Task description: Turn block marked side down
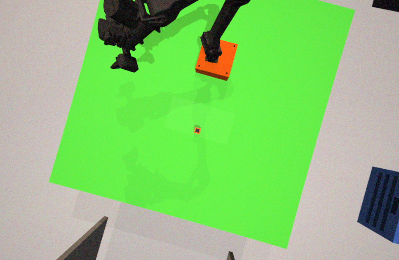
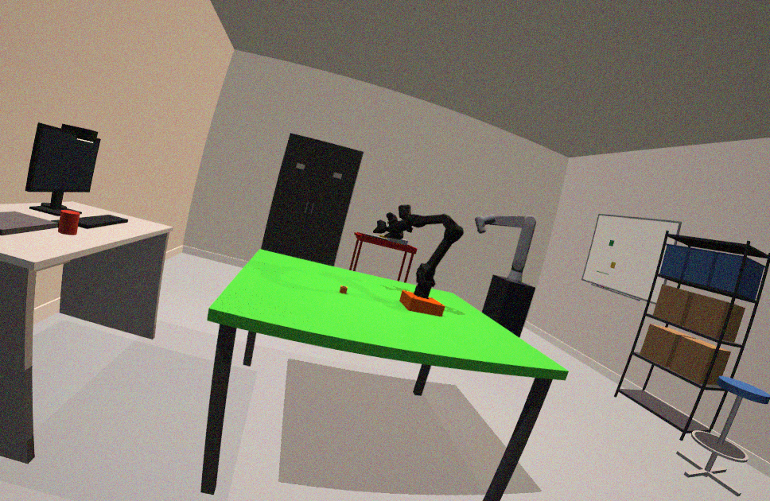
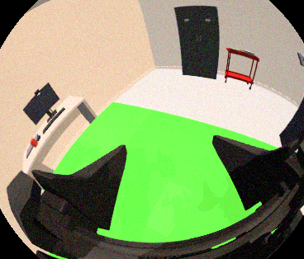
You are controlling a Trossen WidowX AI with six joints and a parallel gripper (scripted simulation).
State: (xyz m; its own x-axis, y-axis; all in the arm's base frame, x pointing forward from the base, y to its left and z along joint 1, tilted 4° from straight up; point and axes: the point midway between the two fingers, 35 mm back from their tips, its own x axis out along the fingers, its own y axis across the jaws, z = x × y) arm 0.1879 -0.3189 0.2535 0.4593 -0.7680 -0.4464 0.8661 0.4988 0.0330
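The block (image 1: 197,130) (image 2: 343,289) is a tiny orange cube resting on the green table (image 1: 267,122) (image 2: 303,319) (image 3: 161,120). In the top view its upper face shows a dark square mark with an orange border, so the marked side faces up. I cannot make out the block in the wrist view. My gripper (image 3: 169,142) is open, with nothing between its wide-apart fingers. In the top view it is raised over the upper left of the table, well away from the block. In the exterior view it is high above the table's far side.
The arm stands on an orange base block (image 1: 227,61) (image 2: 424,305) on the table. A desk with a monitor (image 2: 64,159) and a red mug (image 2: 68,223) stands at the left in the exterior view. A red cart (image 2: 386,242) and a grey arm (image 2: 523,245) stand beyond the table.
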